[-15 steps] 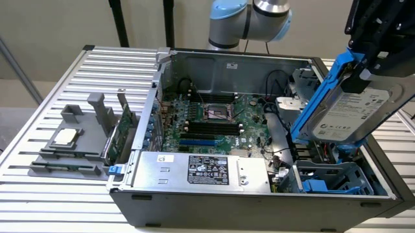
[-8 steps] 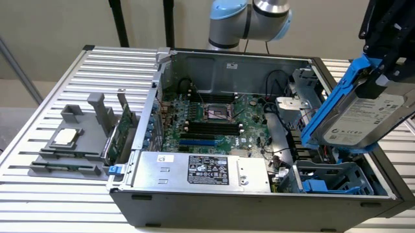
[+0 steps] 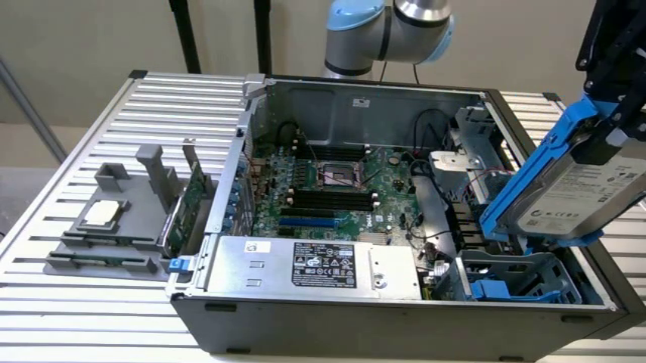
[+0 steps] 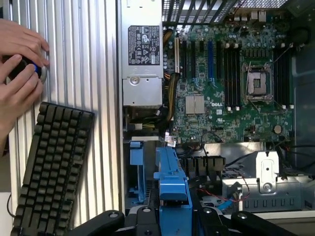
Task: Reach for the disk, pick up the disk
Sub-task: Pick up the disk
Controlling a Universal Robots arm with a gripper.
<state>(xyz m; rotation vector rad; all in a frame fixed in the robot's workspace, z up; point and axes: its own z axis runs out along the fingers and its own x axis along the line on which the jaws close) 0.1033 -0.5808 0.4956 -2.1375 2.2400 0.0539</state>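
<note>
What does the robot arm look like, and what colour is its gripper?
The arm is made of rounded silver-grey metal joints with light blue plastic caps. A thin black cable hangs down below it. The gripper is black, with an angular frame and bolted black links that show in the wrist view. No markings can be read on either.

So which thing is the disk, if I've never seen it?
Find the big open grey computer case with the green circuit board inside. At the exterior view's right, above the case's edge, the black gripper holds up a flat silver-grey hard drive in a bright blue plastic frame. No neighbour hangs tilted in the air.
</note>
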